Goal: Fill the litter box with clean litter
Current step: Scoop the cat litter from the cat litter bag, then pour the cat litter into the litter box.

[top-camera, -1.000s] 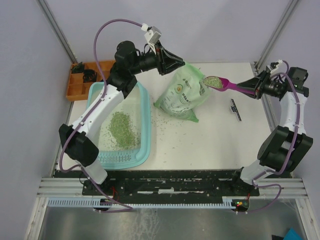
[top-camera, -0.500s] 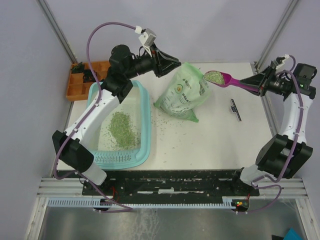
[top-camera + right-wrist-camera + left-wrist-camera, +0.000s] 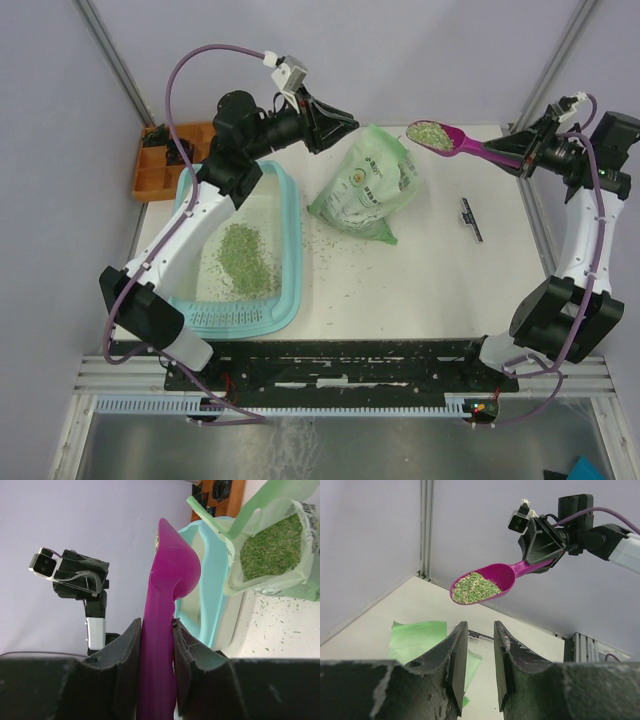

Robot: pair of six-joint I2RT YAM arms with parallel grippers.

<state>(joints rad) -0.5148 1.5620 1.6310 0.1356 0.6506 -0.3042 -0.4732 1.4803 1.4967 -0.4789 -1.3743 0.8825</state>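
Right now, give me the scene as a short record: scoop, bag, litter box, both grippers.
magenta scoop: held in the air to the right of the bag's mouth, bowl heaped with litter
right gripper: shut on the scoop's handle
left gripper: open with a narrow gap, nothing in it, near the bag's top
litter bag: open, litter inside
litter box: left of the bag, one patch of litter on its floor, the rest bare
table: stray granules scattered around the bag
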